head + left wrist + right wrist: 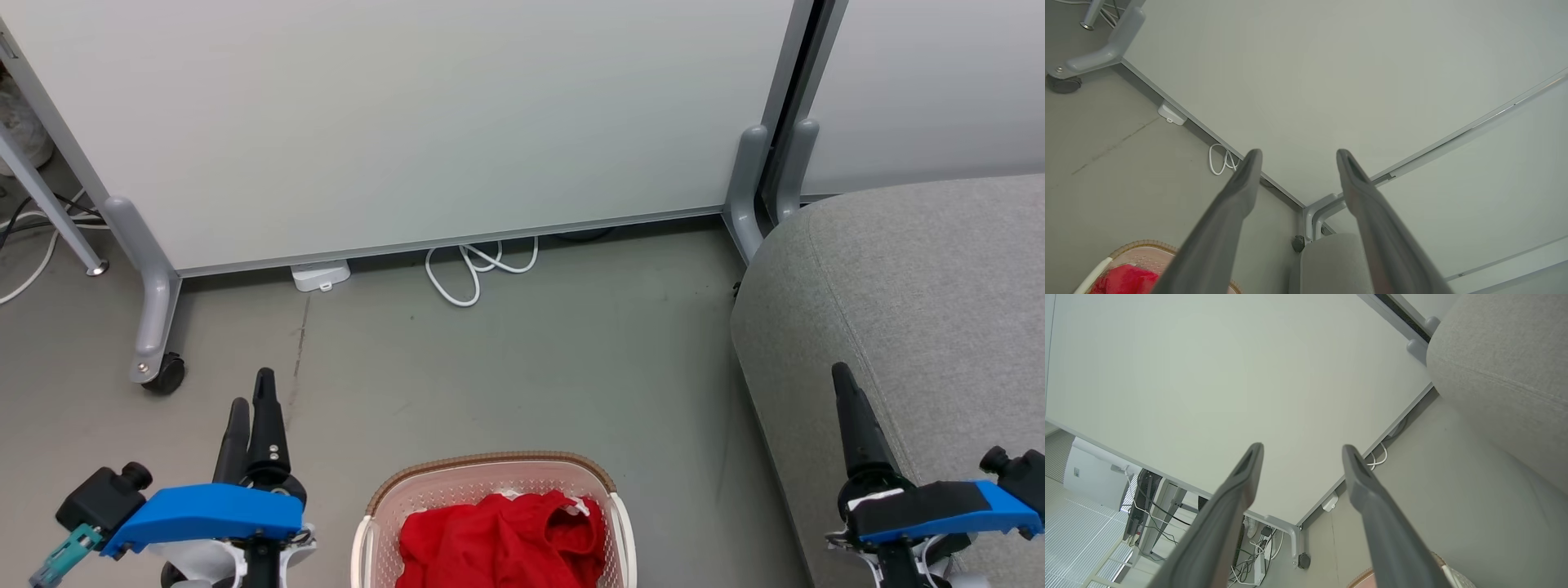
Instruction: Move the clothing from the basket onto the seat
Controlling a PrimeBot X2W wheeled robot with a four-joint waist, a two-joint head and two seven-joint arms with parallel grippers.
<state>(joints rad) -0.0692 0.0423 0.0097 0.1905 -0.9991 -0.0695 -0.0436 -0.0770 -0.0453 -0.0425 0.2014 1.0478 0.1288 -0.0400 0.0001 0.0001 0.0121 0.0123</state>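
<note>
1. We judge the step in hand to be the first reach. The red clothing [502, 539] lies heaped in the cream basket [490, 462] on the floor [531, 359], and none of it is on the grey seat [922, 278].
2. Both claws are released and hold nothing. The left gripper [251, 390] and the right gripper [1300, 449] each show 2 dark fingers spread apart with bare space between them.
3. To do this well, we suggest tipping 1 claw down over the heap with the jaws wide. It should close on a thick fold near the top, away from the perforated wall, so the fingers take cloth and not plastic.
4. We would lift straight up until the cloth clears the brown rim before swinging toward the seat, because a trailing garment could drag the basket.
5. In the head view the clothing sits between the 2 grippers, nearer the robot than either pair of fingertips. The left gripper stands just beside the basket, on its left. The right gripper shows against the seat's near edge, well apart from the heap.
6. Both sets of fingers point toward the pale partition [408, 122], not at the clothing.
</note>
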